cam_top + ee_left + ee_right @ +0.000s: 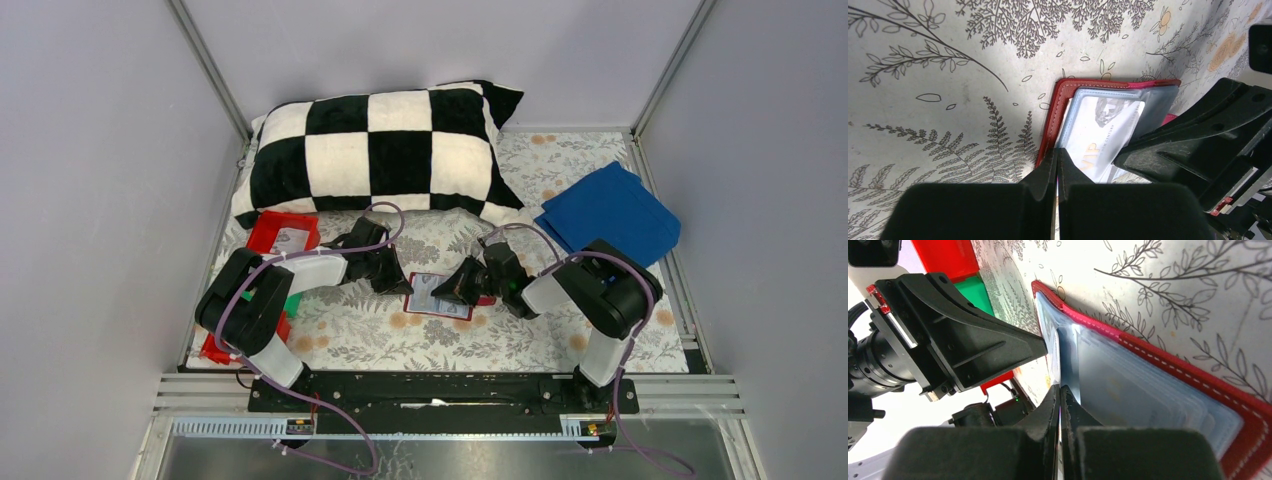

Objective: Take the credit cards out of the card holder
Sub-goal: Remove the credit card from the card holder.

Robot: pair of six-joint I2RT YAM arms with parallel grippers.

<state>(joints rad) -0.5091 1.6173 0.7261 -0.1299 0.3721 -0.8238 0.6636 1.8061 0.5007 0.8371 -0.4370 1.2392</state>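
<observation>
The card holder (440,300) lies open on the flowered cloth, with a red cover (1063,100) and pale blue-grey sleeves (1148,390). A white credit card (1108,125) with gold "VIP" lettering sits inside the top sleeve. My left gripper (405,283) is shut, and its tips (1057,152) rest at the holder's left edge. Nothing shows between its fingers. My right gripper (447,290) reaches in from the right, shut (1059,389) on a thin upright sleeve leaf (1068,355). Whether a card is inside that leaf, I cannot tell. The two grippers' tips are almost touching over the holder.
A black-and-white chequered pillow (385,150) fills the back of the table. A folded blue cloth (610,212) lies at the back right. A red tray (283,233) stands at the left, with a green tray (975,292) and another red one (215,348) under the left arm.
</observation>
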